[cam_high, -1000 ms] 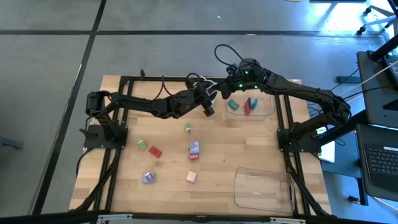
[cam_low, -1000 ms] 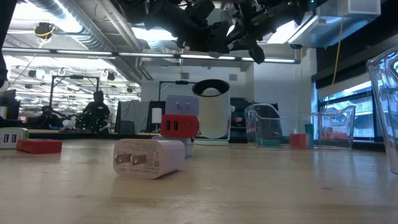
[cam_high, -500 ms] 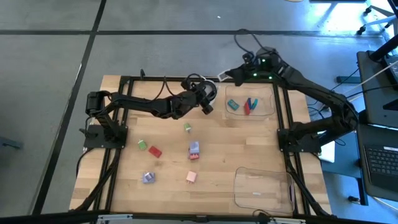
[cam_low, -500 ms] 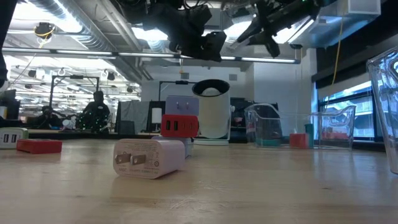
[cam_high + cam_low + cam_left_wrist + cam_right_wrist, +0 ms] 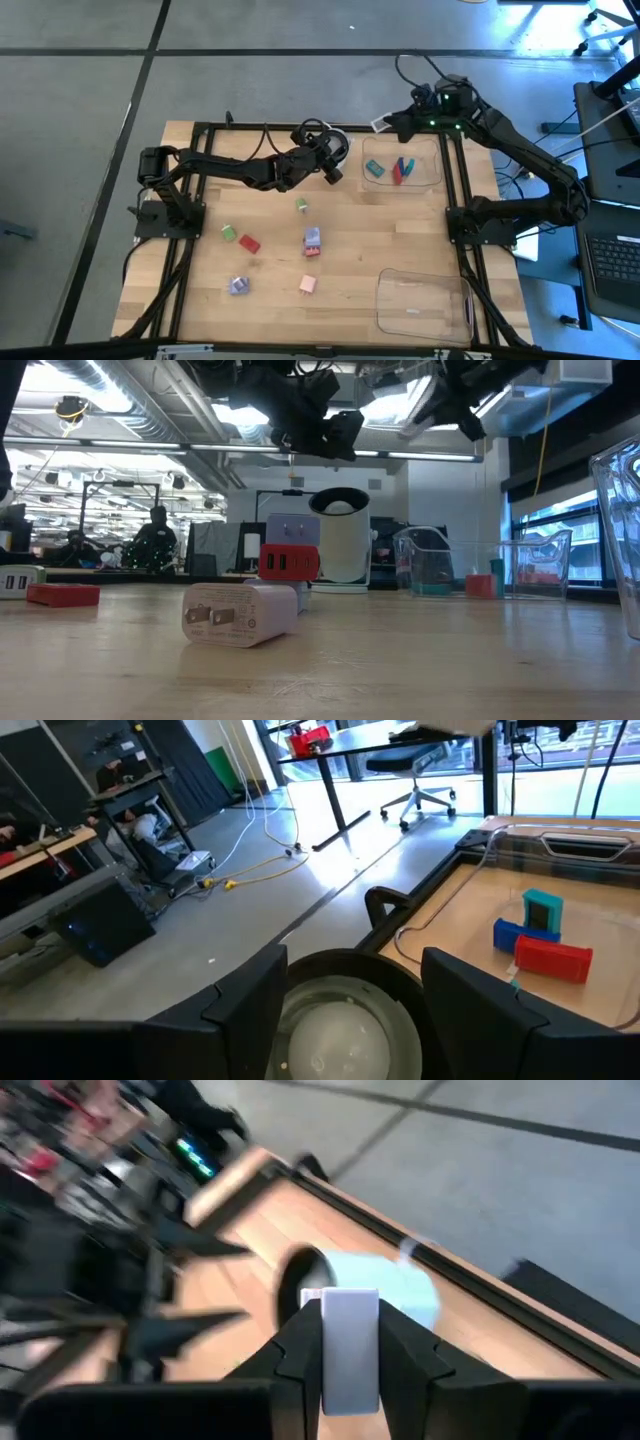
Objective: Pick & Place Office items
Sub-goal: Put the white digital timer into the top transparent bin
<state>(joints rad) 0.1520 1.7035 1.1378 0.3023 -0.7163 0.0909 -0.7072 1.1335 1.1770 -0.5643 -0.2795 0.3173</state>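
Observation:
Several small office items lie on the wooden table: a green one [image 5: 301,206], a green [image 5: 229,233] and a red one [image 5: 249,243], a lilac one [image 5: 312,237], a pink one [image 5: 308,285]. Teal, blue and red pieces [image 5: 540,930] sit in the far clear tray [image 5: 425,172]. My right gripper [image 5: 388,122] hangs high over the far edge, shut on a pale flat piece [image 5: 350,1348]. My left gripper [image 5: 336,160] stands open in the air above the round white-and-black object [image 5: 340,545], which stands on the table. In the left wrist view that object [image 5: 340,1020] shows between the fingers. My right gripper pinches the pale flat piece by its two broad faces [image 5: 348,1370] between its two fingers [image 5: 300,1350]. The piece sticks out past the fingertips and is lifted well clear of the table. The fingers slant downward toward the table's left side.
A second clear tray [image 5: 420,300] stands at the near right corner. In the low view a white plug adapter [image 5: 240,615] lies close to the camera, with a red one [image 5: 290,563] behind it. Black frame rails [image 5: 455,190] run along the table's sides.
My right gripper has drawn away from my left gripper, going up and toward the table's far right corner with the pale piece still between its fingers. My left gripper has stayed in place and tipped down a little.

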